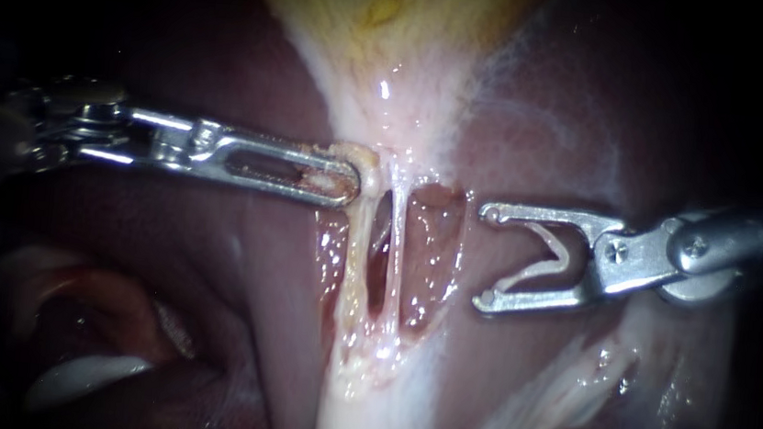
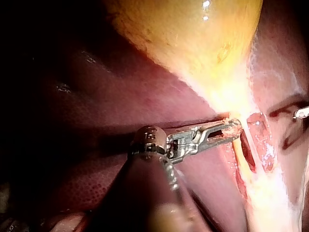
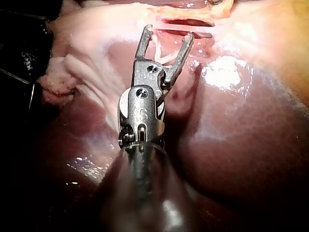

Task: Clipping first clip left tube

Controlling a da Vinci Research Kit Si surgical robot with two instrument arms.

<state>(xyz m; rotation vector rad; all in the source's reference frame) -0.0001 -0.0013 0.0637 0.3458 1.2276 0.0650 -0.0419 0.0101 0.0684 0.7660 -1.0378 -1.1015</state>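
Note:
Two pale tubes run down from the yellow gallbladder (image 1: 390, 12): the left tube (image 1: 356, 268) and the right tube (image 1: 396, 243), with a dark gap between them. My left instrument (image 1: 348, 173) comes in level with the tubes' upper end, its slotted jaws shut on pale tissue (image 1: 361, 157) at the gallbladder's neck. The left wrist view shows that grip (image 2: 232, 128) too. My right instrument (image 1: 488, 256) stands right of both tubes, apart from them. Its jaws are spread wide and hold a white V-shaped clip (image 1: 549, 252). In the right wrist view, this instrument (image 3: 168, 33) points at the tubes.
Dark red liver (image 1: 210, 273) lies on both sides of the tubes. Raw red patches (image 1: 434, 247) flank the tubes. White fatty bands (image 1: 560, 387) run below my right instrument. A pale fold (image 1: 81, 377) lies at the lower left.

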